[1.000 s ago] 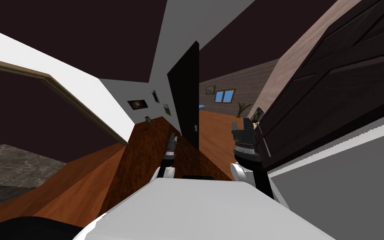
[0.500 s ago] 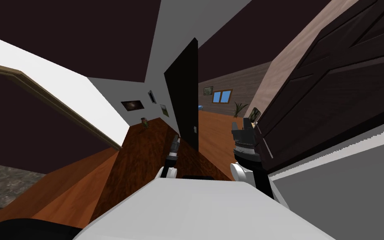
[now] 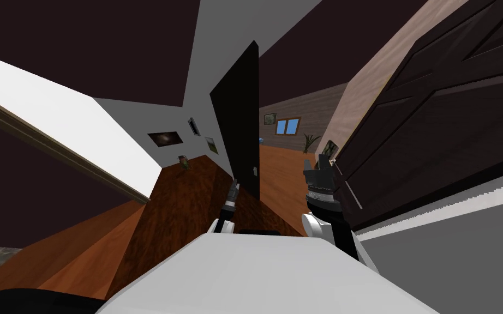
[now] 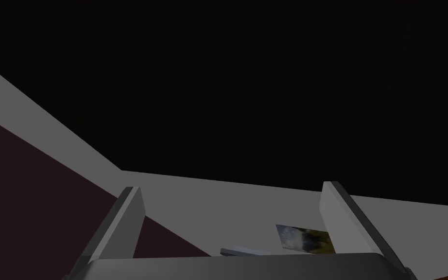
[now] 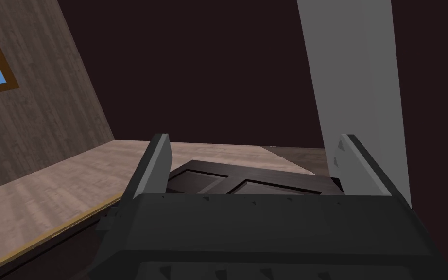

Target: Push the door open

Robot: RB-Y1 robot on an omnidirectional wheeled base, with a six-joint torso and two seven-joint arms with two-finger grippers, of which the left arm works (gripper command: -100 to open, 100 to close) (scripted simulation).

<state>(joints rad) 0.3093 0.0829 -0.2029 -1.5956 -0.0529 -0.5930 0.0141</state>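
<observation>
Door [image 3: 436, 125] dark, panelled; right pincer [image 3: 322, 159] just beside it, apart; left pincer [image 3: 235, 188] apart too.

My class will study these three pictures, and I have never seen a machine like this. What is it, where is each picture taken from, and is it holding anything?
It is a simulated robot with two arms, standing in a house, and its job is to push a door open. The wide, tilted picture comes from a camera on its head, looking down and forward. The other two come from cameras on its hands, each looking along that arm's end effector, a grasper with two fingers. The right end effector is raised beside the dark panelled door. The left end effector hangs lower, above the brown floor. Both are open and hold nothing.
</observation>
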